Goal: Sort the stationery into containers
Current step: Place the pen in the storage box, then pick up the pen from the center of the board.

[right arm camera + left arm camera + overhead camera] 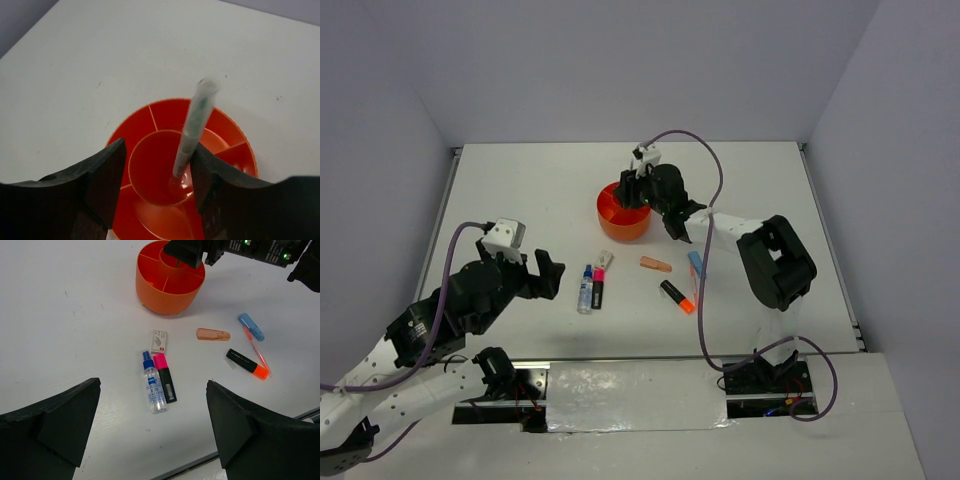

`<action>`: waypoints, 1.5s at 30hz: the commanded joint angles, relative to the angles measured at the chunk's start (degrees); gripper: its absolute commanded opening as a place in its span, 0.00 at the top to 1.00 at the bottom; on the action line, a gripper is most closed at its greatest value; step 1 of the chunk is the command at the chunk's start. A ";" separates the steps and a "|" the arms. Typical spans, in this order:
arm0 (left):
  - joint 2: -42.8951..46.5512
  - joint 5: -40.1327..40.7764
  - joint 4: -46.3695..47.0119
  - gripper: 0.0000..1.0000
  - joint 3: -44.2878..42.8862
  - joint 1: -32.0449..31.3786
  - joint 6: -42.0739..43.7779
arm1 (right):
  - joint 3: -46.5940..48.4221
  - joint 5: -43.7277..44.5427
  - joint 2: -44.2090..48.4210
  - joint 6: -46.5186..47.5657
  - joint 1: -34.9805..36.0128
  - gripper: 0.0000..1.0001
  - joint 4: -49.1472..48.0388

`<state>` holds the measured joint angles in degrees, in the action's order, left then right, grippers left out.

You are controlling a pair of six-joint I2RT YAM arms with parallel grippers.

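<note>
1. A matte white table (520, 190) lies before me, with plain pale grey walls (620, 60) on three sides.
2. The orange organiser (620, 222) stands near the middle of the table. It is a low round cup of ribbed plastic, with thin walls that divide its ring into compartments.
3. My right gripper (156, 170) hangs directly over the organiser. Its black blocky fingers (100, 175) stand apart, one on each side of the central tube (150, 160).
4. A thin grey pen (192, 125) stands tilted in that central tube. It is close against one finger and clear of the other, so it is not clamped. Its top end looks blurred.
5. My left gripper (153, 384) hovers over the near part of the table, its two dark wedge-shaped fingers spread wide and holding nothing.
6. Under it, the blue-capped bottle (152, 385), with a glossy clear-looking body, lies side by side with the pink-black highlighter (166, 379). A small flat white packet (159, 341) lies just at their far ends.
7. More to the right lies the short peach piece (213, 334), rounded and a little translucent.
8. Beyond it the light-blue piece (251, 326), the thin orange pen (256, 349) and the orange-black highlighter (246, 363) lie close together.
</note>
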<state>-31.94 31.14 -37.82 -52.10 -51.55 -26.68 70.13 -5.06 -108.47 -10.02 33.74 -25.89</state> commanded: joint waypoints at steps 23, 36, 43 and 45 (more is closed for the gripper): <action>-0.93 -0.20 2.14 0.01 0.06 3.03 0.05 | -1.03 14.02 35.06 -5.97 0.01 0.00 51.01; -4.27 0.86 0.47 0.01 -0.37 4.09 -0.83 | -19.32 15.34 40.28 -12.21 -0.07 0.21 61.13; -4.18 0.77 0.38 0.01 -0.02 4.26 -0.48 | -18.80 14.02 33.06 -12.83 -0.07 0.32 59.47; -4.35 0.24 0.29 0.01 -0.11 4.27 -0.48 | -18.71 14.72 30.44 -12.92 -0.07 0.33 59.73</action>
<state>-36.23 31.22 -38.17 -52.10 -47.53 -27.18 50.96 8.84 -75.61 -22.02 33.76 34.70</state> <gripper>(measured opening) 0.993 0.675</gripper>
